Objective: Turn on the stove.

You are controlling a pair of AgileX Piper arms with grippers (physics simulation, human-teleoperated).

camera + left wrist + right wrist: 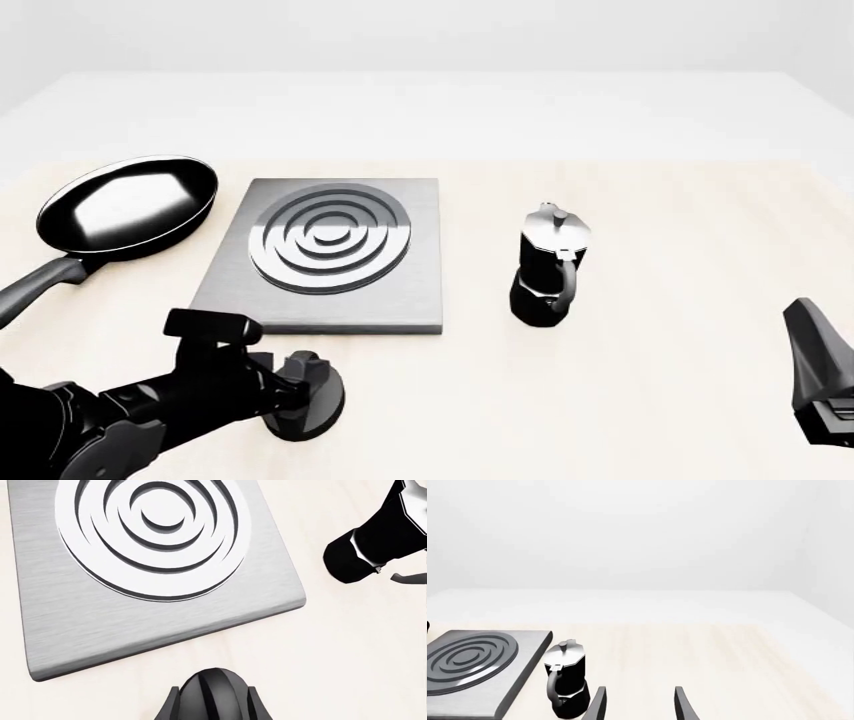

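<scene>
Pale tabletop: left fingers (310, 398) grasp knob (304, 405) below stove (327, 255); right fingers (639, 703) released.

The left arm enters low from the front view's lower left, its dark jointed links folded close to the counter and the wrist reaching forward and rightward. The left tool (310, 395) sits down at the surface; in the left wrist view its two fingers (175, 705) stand either side of a dark rounded shape, seemingly closed against it, though contact is hard to confirm. The right arm shows only at the front view's right edge, held low. The right tool (639, 705) points forward, its two fingers parted with bare space between them.
</scene>
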